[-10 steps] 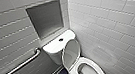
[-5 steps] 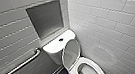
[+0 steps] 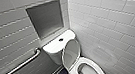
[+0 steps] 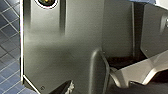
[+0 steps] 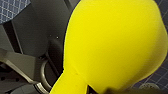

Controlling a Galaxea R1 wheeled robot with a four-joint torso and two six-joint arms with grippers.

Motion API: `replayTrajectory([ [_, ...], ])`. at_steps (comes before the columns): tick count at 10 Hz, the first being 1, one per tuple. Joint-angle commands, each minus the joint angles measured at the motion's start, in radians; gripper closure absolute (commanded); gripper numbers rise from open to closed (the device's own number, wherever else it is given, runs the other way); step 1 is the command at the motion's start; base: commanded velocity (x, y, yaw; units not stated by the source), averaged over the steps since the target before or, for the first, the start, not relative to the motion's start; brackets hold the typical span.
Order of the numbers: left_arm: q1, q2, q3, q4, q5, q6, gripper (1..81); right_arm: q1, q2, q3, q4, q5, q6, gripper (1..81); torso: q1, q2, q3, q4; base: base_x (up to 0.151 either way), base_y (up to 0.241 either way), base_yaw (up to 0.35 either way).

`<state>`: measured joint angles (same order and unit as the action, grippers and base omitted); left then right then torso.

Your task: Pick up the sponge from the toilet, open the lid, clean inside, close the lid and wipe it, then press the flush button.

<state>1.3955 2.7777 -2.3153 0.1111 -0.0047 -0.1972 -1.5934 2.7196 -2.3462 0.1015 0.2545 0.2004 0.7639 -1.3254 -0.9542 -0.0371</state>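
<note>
The white toilet (image 3: 86,70) stands in the corner in the head view. Its lid (image 3: 71,53) is raised and leans back against the tank, while the seat ring (image 3: 96,69) lies down around the open bowl. The dark flush button (image 3: 61,39) sits in the middle of the tank top. In the right wrist view the bright yellow sponge (image 5: 112,45) looms large and close above the dark tiled floor. My right gripper (image 5: 82,87) is shut on the sponge at its narrow waist. My left gripper is open and holds nothing.
A metal grab bar (image 3: 14,68) runs along the grey tiled wall left of the toilet. A recessed niche (image 3: 45,17) sits above the tank. White tiled wall (image 3: 112,21) closes the right side. Blue floor tiles (image 4: 7,37) show beside my own dark body panel.
</note>
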Motion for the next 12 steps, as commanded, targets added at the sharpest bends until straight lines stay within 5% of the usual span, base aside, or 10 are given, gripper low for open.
replayTrajectory([
  [1,-0.114,-0.122,0.231,-0.014,0.091,0.033,1.0,0.0,-0.061,0.082,0.006,-0.063,-0.019,81.1,0.0,0.0,0.0,0.0,0.0,0.0,0.0],
  [8,-0.356,-0.3,0.52,-0.069,0.114,0.022,1.0,0.054,-0.294,0.455,-0.026,-0.054,-0.009,81.1,0.0,0.0,0.0,0.0,0.0,0.0,0.0],
  [12,-0.555,-0.312,0.548,-0.336,0.114,0.022,1.0,0.052,-0.363,0.585,-0.029,-0.043,-0.018,81.1,0.0,0.001,0.0,0.0,0.0,0.0,0.0],
])
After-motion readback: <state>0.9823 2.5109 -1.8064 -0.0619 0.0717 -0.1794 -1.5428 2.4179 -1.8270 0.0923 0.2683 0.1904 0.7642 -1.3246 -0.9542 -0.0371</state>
